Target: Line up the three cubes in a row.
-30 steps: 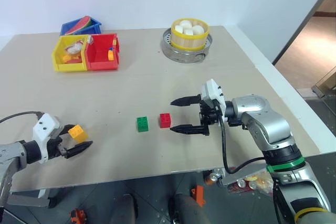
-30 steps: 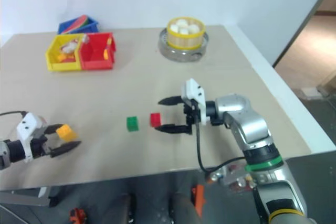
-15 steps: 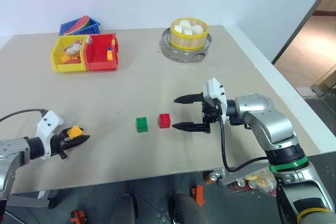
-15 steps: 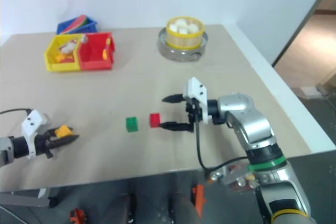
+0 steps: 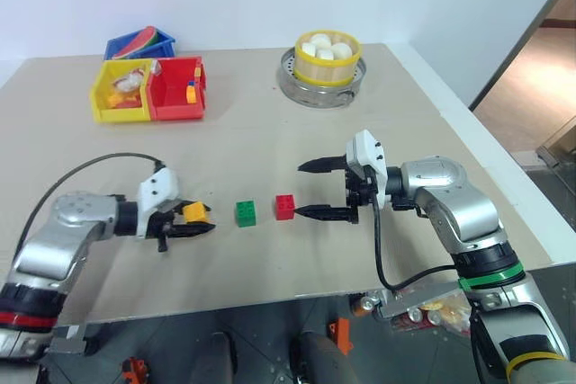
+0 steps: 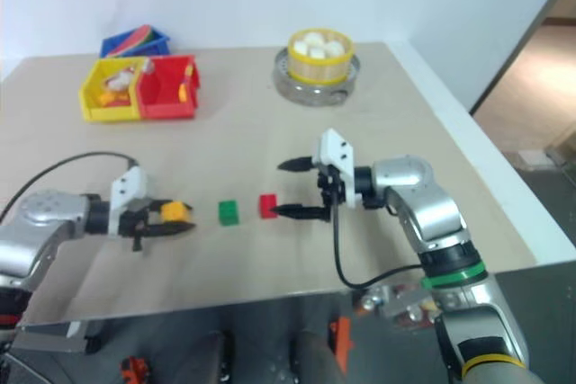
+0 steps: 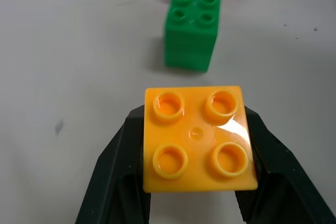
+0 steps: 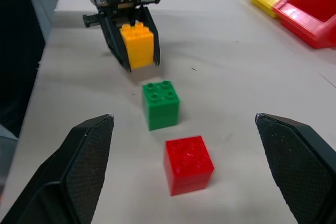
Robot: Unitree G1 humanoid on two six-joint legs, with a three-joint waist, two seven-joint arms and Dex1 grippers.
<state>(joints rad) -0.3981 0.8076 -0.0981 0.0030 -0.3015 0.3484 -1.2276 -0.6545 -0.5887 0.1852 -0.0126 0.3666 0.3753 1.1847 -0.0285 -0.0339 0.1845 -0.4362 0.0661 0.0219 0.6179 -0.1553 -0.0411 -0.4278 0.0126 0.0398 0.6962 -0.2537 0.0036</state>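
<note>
Left gripper (image 5: 191, 220), now clamping the yellow cube (image 5: 193, 212) after closing, is carrying it toward the green cube (image 5: 244, 213) and red cube (image 5: 284, 207), nearing the row; right gripper (image 5: 320, 190) is waiting spread apart.

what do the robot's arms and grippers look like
Both arms are silver-grey metal with black joints. Each gripper, left and right, has two black tapered fingers below a white block at the wrist. The right fingers' inner pads are finely textured. A black cable loops from each wrist. The right forearm carries a green ring and, lower, a yellow band.

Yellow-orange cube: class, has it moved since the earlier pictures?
Yes. The yellow-orange cube, held in the left hand, has travelled rightward across the table toward the green cube.
</note>
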